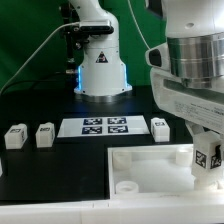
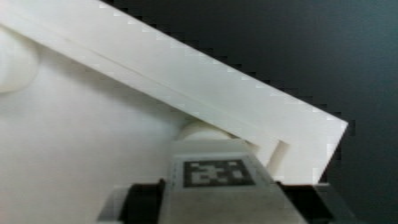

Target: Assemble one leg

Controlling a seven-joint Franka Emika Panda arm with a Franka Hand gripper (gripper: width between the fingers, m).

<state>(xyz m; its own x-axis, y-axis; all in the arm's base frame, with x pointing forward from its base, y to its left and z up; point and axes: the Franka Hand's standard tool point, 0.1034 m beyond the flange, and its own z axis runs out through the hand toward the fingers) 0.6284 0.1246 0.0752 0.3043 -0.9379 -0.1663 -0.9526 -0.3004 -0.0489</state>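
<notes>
Alignment is what matters here. The leg (image 2: 217, 170) is clamped between the fingers of the gripper (image 1: 207, 160), which are closed narrow on its sides (the tagged side face is turned towards the wrist camera). It sits at the exterior view's right, low over a corner of the large white tray-like part (image 1: 150, 160).

In the wrist view the leg is tucked into the angle where the tray's raised rim turns. I cannot tell whether it is touching the part or hanging just above it, and whatever hole it should enter is hidden beneath it.

To do this well, I would keep the leg upright and square to the rim and lower it slowly. The grip should hold until the leg is felt to seat, because letting go early could leave it tilted against the wall. Any twisting should be gentle, since nothing visible holds the tray down and it may slide on the black table (image 1: 60, 170).

One round socket (image 1: 127, 187) shows open near the tray's front edge.

Three spare legs wait well apart from the work. Two (image 1: 14, 135) (image 1: 44, 134) stand at the exterior view's left, and one (image 1: 160, 126) is just beside the marker board (image 1: 105, 126).
</notes>
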